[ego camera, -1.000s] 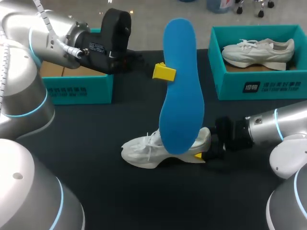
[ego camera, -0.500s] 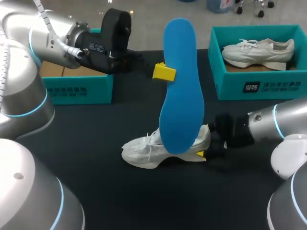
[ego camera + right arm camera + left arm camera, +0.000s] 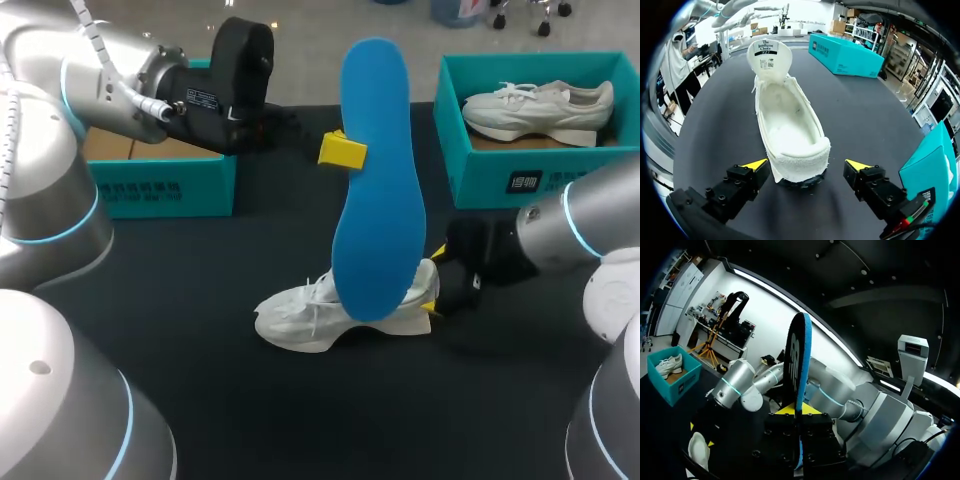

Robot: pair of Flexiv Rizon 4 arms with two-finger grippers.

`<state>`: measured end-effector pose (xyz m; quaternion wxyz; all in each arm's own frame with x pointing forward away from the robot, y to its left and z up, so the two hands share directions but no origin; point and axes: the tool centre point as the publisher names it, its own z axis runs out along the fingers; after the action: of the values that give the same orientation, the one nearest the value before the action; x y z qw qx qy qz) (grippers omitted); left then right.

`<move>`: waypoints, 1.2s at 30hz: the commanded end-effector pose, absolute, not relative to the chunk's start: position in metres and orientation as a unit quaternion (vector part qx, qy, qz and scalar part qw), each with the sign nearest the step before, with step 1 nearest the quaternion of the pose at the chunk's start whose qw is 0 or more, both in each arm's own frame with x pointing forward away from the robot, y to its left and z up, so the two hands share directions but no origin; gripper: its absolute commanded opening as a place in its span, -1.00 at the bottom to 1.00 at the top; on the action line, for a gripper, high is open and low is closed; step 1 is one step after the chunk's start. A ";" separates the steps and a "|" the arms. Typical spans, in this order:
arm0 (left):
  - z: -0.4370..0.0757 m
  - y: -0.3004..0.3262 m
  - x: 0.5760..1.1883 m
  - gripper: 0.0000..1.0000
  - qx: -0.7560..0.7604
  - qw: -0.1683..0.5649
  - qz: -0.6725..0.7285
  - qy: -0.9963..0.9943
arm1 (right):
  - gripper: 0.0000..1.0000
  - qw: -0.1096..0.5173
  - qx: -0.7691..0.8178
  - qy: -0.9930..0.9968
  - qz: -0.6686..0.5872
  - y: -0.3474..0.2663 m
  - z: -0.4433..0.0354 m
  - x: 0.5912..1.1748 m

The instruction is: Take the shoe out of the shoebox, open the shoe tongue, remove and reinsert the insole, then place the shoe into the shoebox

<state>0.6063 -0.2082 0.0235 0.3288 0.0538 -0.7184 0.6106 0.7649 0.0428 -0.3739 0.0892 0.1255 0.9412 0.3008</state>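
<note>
Our left jaws pinch the blue insole (image 3: 378, 180) aloft; right jaws spread astride the sneaker (image 3: 300, 318) heel; next, we reinsert toe-first

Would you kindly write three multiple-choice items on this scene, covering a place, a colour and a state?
1. Where is the shoe at the right jaws? A) in a shoebox B) on the table C) lifted in the air
2. What colour is the insole? A) blue B) white C) yellow
3. How do the right jaws stand? A) shut on the insole B) shut on the laces C) open around the shoe's heel
Answers: 1 B, its sole rests on the tabletop; 2 A, it shows blue in the head view; 3 C, a clear gap shows beside the heel.
</note>
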 end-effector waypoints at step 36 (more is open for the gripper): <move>0.023 -0.208 0.606 -1.00 0.054 0.329 0.612 -0.718 | 1.00 0.020 0.053 0.998 0.000 0.061 -0.353 0.752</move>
<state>0.6063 -0.2083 0.0236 0.3288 0.0539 -0.7183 0.6107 0.7469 0.0539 -0.3563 0.0372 0.0580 0.9949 0.0734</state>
